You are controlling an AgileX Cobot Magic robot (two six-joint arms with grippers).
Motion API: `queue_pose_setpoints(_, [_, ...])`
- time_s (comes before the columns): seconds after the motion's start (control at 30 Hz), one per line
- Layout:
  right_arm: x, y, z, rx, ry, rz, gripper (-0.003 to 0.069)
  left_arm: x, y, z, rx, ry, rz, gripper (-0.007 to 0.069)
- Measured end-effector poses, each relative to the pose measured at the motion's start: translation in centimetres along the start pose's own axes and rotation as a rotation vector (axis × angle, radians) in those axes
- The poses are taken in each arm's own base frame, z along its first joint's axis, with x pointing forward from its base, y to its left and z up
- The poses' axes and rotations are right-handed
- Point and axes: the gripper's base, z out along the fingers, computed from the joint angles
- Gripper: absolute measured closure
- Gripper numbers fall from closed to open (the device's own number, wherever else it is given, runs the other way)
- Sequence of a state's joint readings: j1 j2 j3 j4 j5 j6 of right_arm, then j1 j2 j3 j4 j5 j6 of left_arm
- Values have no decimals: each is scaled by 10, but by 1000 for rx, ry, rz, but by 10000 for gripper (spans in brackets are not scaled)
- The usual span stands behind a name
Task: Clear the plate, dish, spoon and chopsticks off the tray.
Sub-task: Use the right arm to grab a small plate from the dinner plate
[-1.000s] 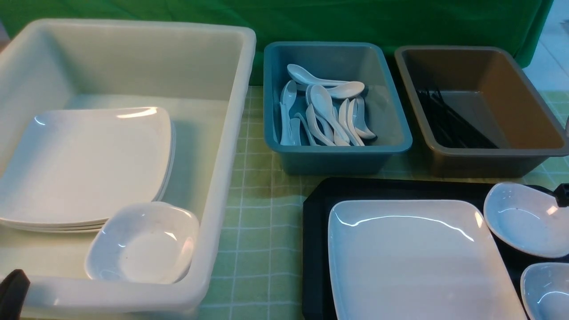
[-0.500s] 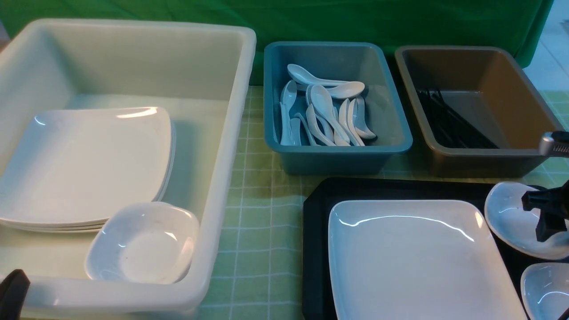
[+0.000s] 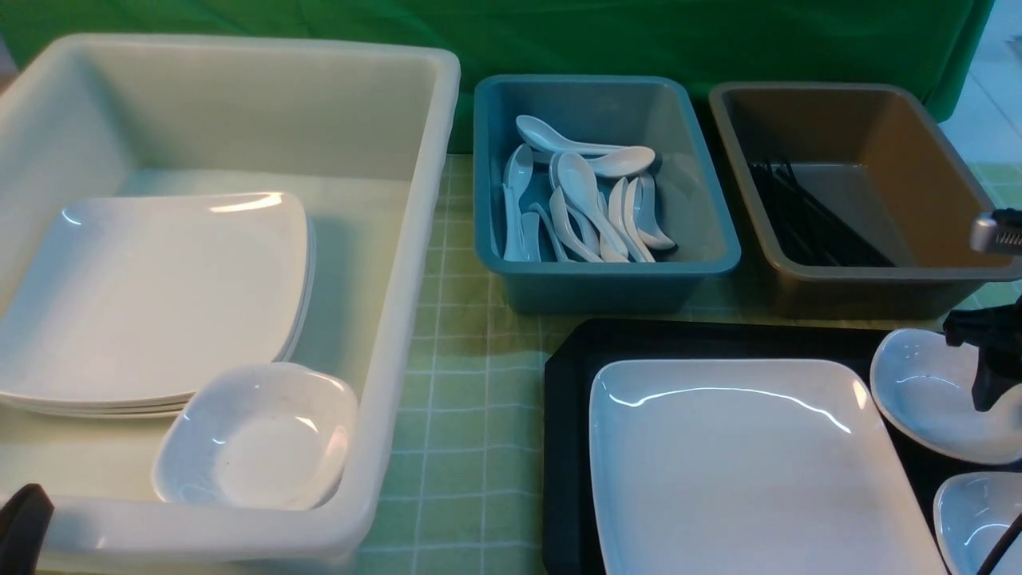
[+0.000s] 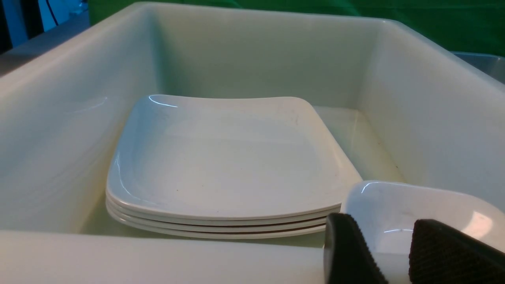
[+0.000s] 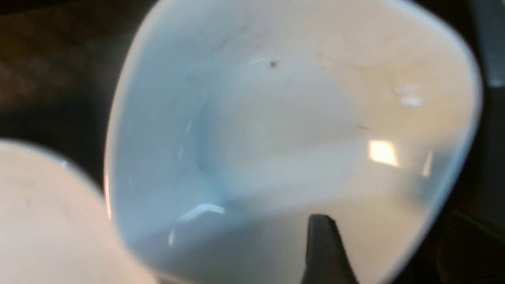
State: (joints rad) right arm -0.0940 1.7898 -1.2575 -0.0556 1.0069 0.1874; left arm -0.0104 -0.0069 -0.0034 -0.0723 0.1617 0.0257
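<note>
The large white plate [image 3: 750,471] lies on the black tray [image 3: 575,351]. Beside it at the tray's right end sits a small deep white dish [image 3: 918,391], with a second dish [image 3: 970,519] nearer me. My right gripper [image 3: 986,375] hangs over the first dish [image 5: 276,130]. This gripper [image 5: 394,252] is open and straddles the rim, one finger [image 5: 323,248] inside and the other outside, gripping nothing. My left gripper [image 4: 388,256] is open and empty at the white tub's near wall. No spoon or chopsticks show on the visible part of the tray.
The white tub [image 3: 415,239] on the left holds a stack of plates [image 3: 152,295] and a small dish [image 3: 255,435]. A blue tub [image 3: 703,263] behind the tray holds several spoons. A brown tub [image 3: 918,275] holds black chopsticks [image 3: 806,216].
My right gripper has come in from the right edge, settled over the dish and opened. It has come down slightly. The left arm has not moved.
</note>
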Motion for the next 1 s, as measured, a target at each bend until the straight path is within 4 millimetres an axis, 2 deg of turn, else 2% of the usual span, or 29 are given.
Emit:
queue_pose_setpoints(0.07, [0, -2, -6, 21, 30, -10, 286, 0, 0, 0, 0, 0, 0, 400])
queue_pose_setpoints(0.17, [3, -3, -5, 35, 61, -15, 286, 0, 0, 0, 0, 0, 0, 400])
queue_pose_setpoints(0.5, [11, -2, 28, 33, 64, 29, 284, 0, 0, 0, 0, 0, 0, 400])
queue_pose_setpoints(0.67, [9, -2, 37, 37, 62, 29, 284, 0, 0, 0, 0, 0, 2, 400])
queue_pose_setpoints(0.87, [4, -1, 39, 27, 15, 27, 284, 0, 0, 0, 0, 0, 3, 400])
queue_pose_setpoints(0.93, [4, -1, 39, 26, 11, 27, 301, 0, 0, 0, 0, 0, 3, 400])
queue_pose_setpoints(1.0, [3, -1, 39, 25, 8, 27, 368, 0, 0, 0, 0, 0, 3, 400])
